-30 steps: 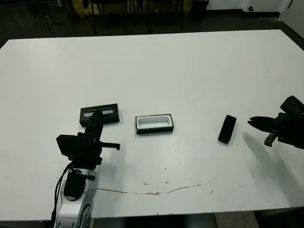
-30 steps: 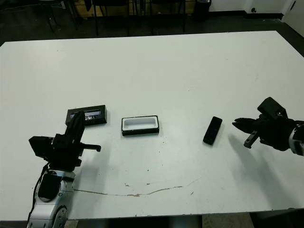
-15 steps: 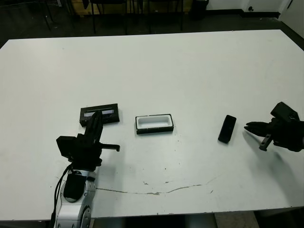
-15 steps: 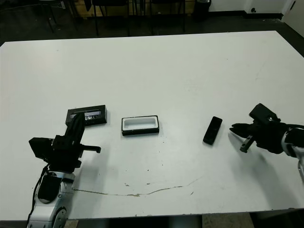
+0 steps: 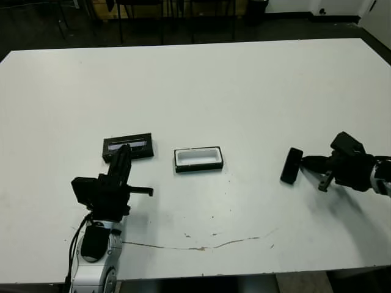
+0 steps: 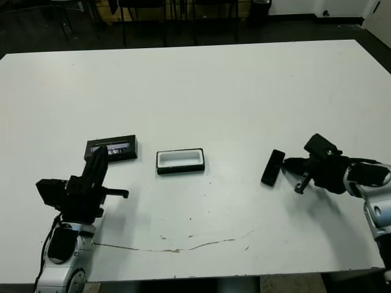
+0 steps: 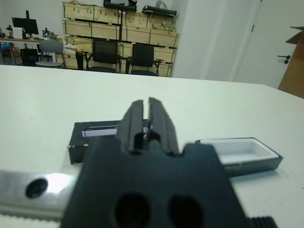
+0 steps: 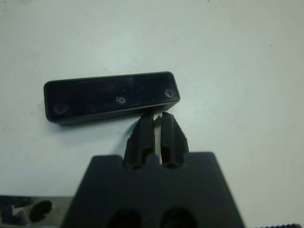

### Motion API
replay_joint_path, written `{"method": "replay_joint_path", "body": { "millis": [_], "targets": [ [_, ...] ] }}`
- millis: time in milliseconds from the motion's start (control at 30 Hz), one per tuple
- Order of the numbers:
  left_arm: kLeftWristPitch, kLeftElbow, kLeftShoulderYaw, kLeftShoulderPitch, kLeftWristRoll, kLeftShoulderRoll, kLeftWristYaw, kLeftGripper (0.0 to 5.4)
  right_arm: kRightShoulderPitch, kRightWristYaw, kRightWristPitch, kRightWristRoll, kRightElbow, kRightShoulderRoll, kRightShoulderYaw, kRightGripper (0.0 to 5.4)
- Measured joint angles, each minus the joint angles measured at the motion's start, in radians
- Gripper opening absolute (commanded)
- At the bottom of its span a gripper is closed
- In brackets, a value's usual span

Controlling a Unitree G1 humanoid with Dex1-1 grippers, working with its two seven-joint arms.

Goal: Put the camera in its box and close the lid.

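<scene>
At the right side of the table (image 5: 244,79), right end effector (image 8: 154,119) sits with its fingers pressed together, tips just at the long edge of the camera (image 8: 111,97); nothing is held. Camera lies flat on the table, well apart from the box (image 5: 198,159), which stands open near the table's middle with its white lining showing and nothing inside. Lid (image 5: 128,146) lies flat just beside the box on its left, pale strip up.

Left end effector (image 7: 146,118) is also clenched and empty, raised above the table on the near side of the lid and pointing over it.

Step in hand, by my judgement: approach to the camera, first pick not yet made. Box unfilled, lid off, so the task is at its beginning.

Next move calls for: push the camera with the right fingers still shut to turn it, then part them, straddle it across its narrow width, clamp, lift. Closed tips this near the edge can nudge the bar and turn it. Carry to the box would then need the bar lined up with the tray's long axis.
</scene>
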Motion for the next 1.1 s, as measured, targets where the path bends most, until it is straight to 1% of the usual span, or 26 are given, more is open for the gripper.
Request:
{"method": "replay_joint_path", "body": {
  "millis": [133,400,733,833,967,1100],
  "targets": [
    [-0.001,0.0,0.0,0.003,0.0,0.0,0.0,0.02,-0.015,-0.014,0.009,-0.003,0.008,0.021,0.006,0.0],
    [-0.002,0.0,0.0,0.005,0.0,0.0,0.0,0.02,-0.039,-0.041,-0.003,-0.017,0.021,0.057,0.023,0.0],
    [0.001,-0.002,-0.002,0.006,0.001,0.0,0.001,0.02,-0.094,-0.037,0.004,-0.017,0.048,0.111,0.059,0.0],
    [0.002,-0.002,-0.004,0.006,0.0,0.0,0.0,0.02,-0.112,-0.028,-0.01,-0.021,0.069,0.121,0.071,0.0],
    [0.001,-0.002,-0.006,0.006,0.0,0.0,0.0,0.02,-0.121,-0.031,0.009,-0.026,0.061,0.129,0.081,0.0],
    [0.003,-0.003,-0.008,0.006,0.001,-0.001,0.002,0.02,-0.121,-0.043,-0.006,-0.056,0.05,0.129,0.09,0.0]
  ]
}}
